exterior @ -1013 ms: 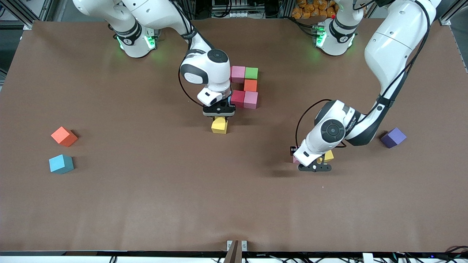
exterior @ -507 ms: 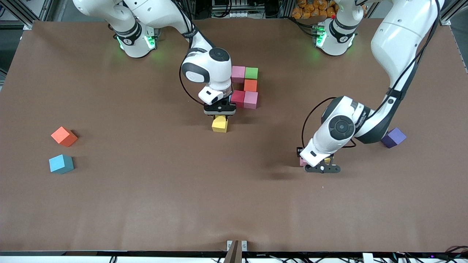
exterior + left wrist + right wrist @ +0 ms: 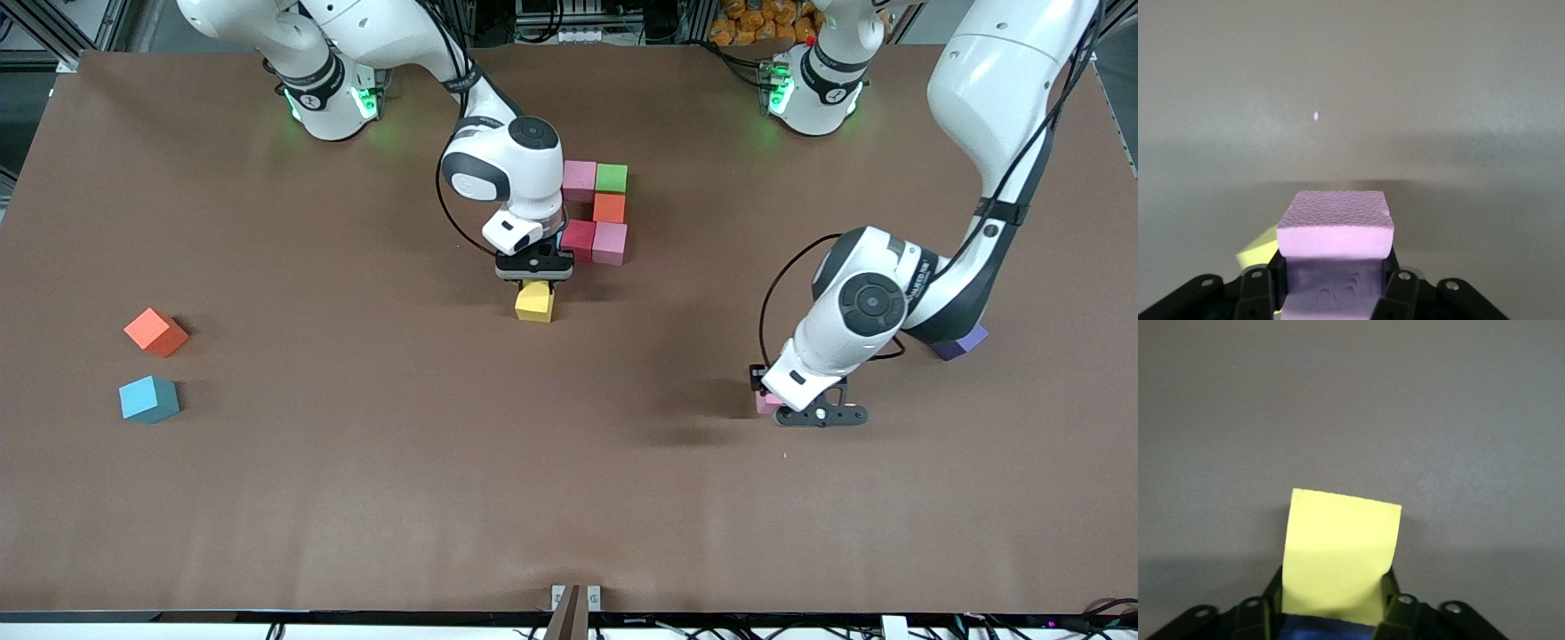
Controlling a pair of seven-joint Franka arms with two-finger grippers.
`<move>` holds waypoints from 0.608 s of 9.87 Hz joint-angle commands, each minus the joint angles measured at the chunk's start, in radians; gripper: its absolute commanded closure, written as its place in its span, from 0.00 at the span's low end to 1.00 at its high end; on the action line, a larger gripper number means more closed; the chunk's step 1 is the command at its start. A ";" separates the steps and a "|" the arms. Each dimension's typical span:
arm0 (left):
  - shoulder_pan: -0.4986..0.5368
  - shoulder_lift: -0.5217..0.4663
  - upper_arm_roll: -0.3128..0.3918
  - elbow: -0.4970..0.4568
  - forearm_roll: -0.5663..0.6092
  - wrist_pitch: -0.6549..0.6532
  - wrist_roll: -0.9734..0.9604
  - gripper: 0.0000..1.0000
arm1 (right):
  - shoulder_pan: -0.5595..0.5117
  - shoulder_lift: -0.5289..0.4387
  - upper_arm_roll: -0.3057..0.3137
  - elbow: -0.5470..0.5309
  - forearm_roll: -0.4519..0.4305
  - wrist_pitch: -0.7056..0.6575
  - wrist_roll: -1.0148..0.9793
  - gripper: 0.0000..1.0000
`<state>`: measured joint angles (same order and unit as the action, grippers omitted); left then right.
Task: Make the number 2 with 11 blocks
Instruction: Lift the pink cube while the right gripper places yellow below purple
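The right gripper (image 3: 533,276) sits low over the yellow block (image 3: 534,302), which rests on the table just in front of the half-built 2 (image 3: 597,213); its jaws have begun to part, though how far I cannot tell. It looks like a release, adding that cube to the digit. The left gripper (image 3: 813,411) has clamped onto a pink block (image 3: 1335,227) and carried it toward the purple block (image 3: 962,342), away from the 2. Orange (image 3: 156,332) and blue (image 3: 148,399) cubes wait well apart at the right arm's end
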<state>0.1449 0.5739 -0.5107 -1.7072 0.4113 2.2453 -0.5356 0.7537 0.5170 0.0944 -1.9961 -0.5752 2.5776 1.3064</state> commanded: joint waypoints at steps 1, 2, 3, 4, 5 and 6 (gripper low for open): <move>0.037 -0.052 -0.006 -0.009 0.006 -0.012 0.008 1.00 | 0.004 -0.006 -0.004 -0.029 -0.014 0.007 0.043 0.00; 0.041 -0.066 -0.006 -0.009 0.003 -0.012 0.008 1.00 | 0.001 -0.009 -0.004 -0.023 -0.005 0.007 0.042 0.00; 0.053 -0.087 -0.006 -0.009 0.001 -0.013 0.006 1.00 | -0.007 -0.009 -0.004 -0.012 0.001 0.007 0.056 0.00; 0.053 -0.109 -0.006 -0.006 -0.024 -0.035 0.005 1.00 | -0.016 -0.011 -0.001 -0.006 0.003 0.007 0.069 0.00; 0.056 -0.130 -0.005 0.000 -0.052 -0.039 0.003 1.00 | -0.019 -0.011 0.001 -0.004 0.018 0.009 0.070 0.00; 0.061 -0.146 -0.005 0.001 -0.060 -0.041 -0.004 1.00 | -0.028 -0.015 0.001 0.005 0.040 0.007 0.068 0.00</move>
<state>0.1953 0.4760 -0.5113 -1.6964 0.3808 2.2302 -0.5363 0.7429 0.5179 0.0881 -1.9947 -0.5632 2.5837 1.3626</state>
